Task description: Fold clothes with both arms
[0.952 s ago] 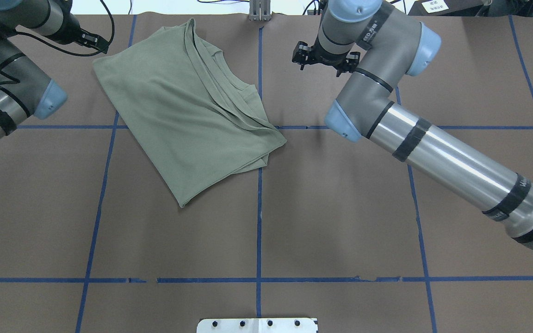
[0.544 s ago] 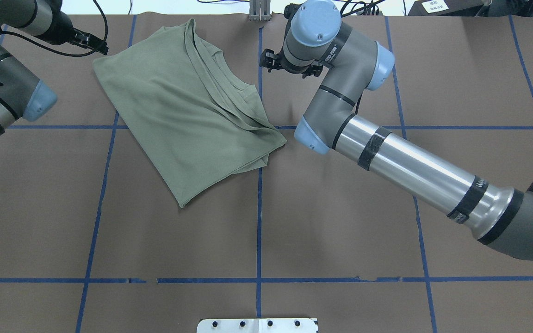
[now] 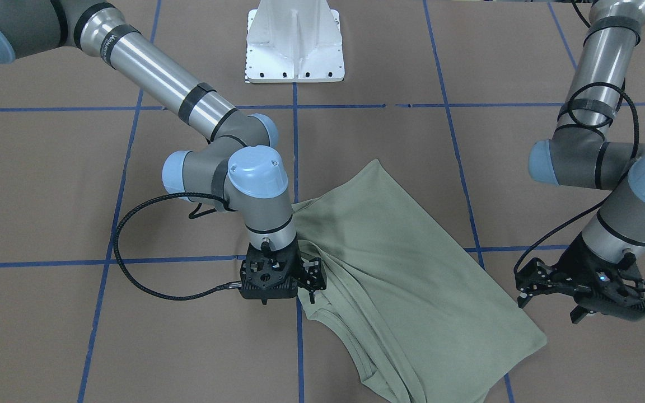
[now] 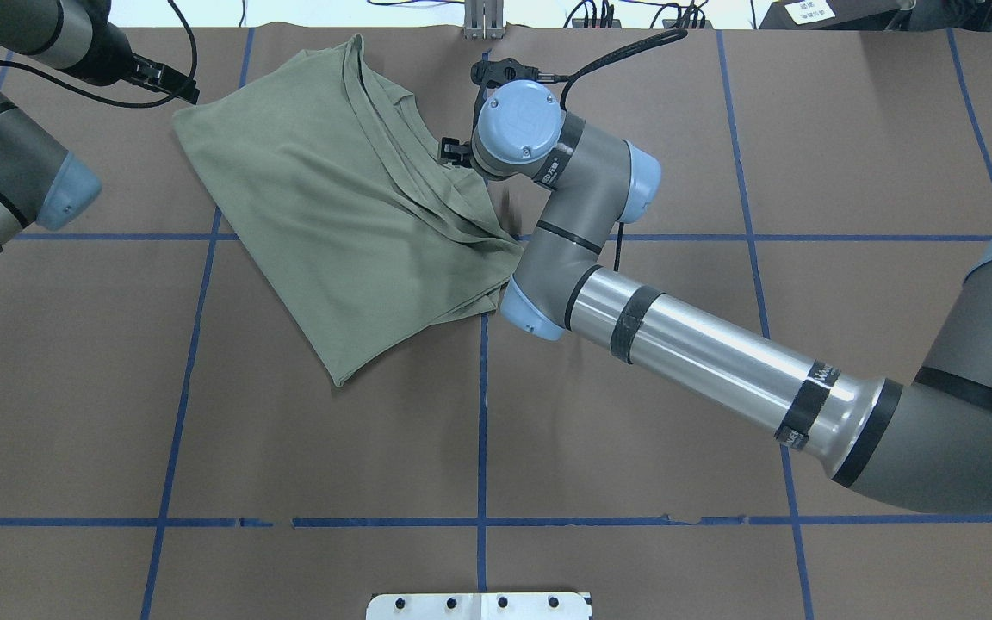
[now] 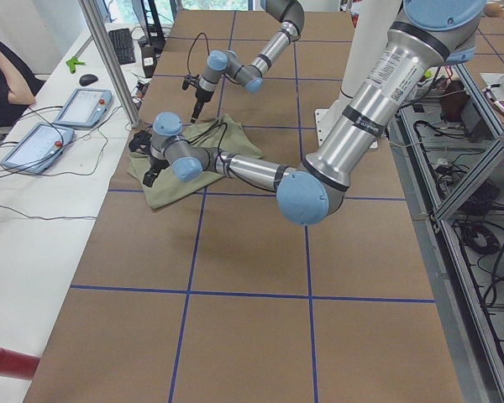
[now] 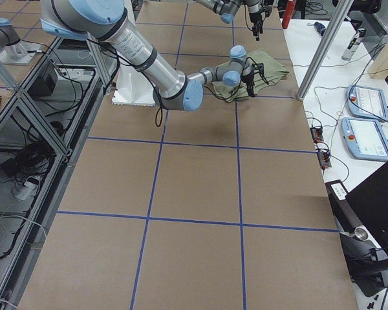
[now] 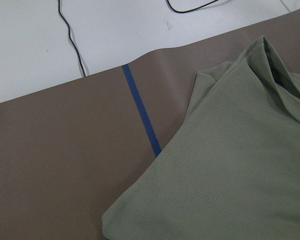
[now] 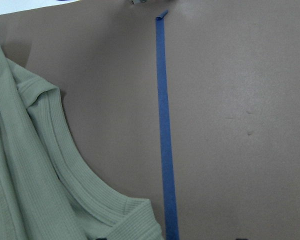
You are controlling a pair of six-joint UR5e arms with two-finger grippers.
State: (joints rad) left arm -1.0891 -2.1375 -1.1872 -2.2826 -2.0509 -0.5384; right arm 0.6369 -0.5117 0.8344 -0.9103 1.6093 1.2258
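The sage-green shirt [image 4: 332,215] lies folded on the brown table, left of centre, with its round neck edge facing right. It also shows in the front view [image 3: 401,280]. My right gripper [image 3: 289,294] hangs low over the neck edge, mostly hidden under its wrist in the overhead view [image 4: 459,155]. The right wrist view shows the ribbed collar [image 8: 90,200] just below, and the jaws look spread. My left gripper [image 3: 549,305] is open and empty, beside the shirt's far left corner [image 4: 190,129], apart from it. The left wrist view shows that corner [image 7: 230,170].
The white pedestal base [image 3: 294,45] stands at the robot's side of the table. Blue tape lines [image 4: 482,413] grid the brown table [image 4: 634,387]. A black cable [image 3: 132,268] loops off the right wrist. The table's far edge [image 7: 90,85] lies near the left gripper.
My right arm has swung left from the open table to the shirt's neck edge and lowered over it. The left arm has shifted slightly left. The shirt has not moved.
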